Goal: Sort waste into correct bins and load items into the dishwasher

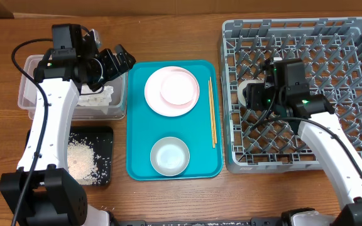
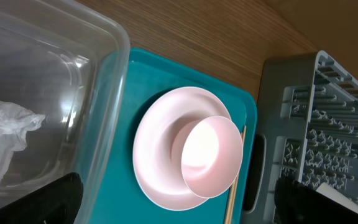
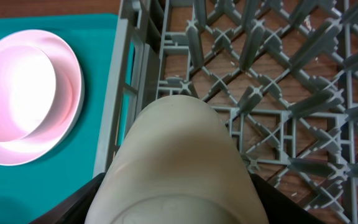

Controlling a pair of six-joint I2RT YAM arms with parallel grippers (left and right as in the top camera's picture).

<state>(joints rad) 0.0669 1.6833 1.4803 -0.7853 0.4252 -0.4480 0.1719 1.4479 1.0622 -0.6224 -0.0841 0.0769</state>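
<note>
My left gripper (image 1: pixel 115 68) hangs open and empty over the right end of the clear tub (image 1: pixel 30 94). Crumpled white tissue (image 1: pixel 98 98) lies inside that tub, also seen in the left wrist view as tissue (image 2: pixel 5 124). Loose rice (image 1: pixel 80 160) lies in the black tray (image 1: pixel 105 135). On the teal tray a pink bowl (image 1: pixel 177 86) sits on the pink plate (image 1: pixel 156 97). The grey-blue bowl (image 1: pixel 170 156) and chopsticks (image 1: pixel 212 113) share that tray. My right gripper (image 1: pixel 253 94) is shut on the white cup (image 3: pixel 179 155), at the top of the grey dish rack (image 1: pixel 357 37).
The teal tray (image 1: pixel 137 125) lies between the tubs and the rack. Upright pegs (image 3: pixel 253 43) of the rack stand below the cup. The rack's left wall (image 3: pixel 126 93) is right beside the cup. Bare wood table (image 1: pixel 181 25) lies behind the tray.
</note>
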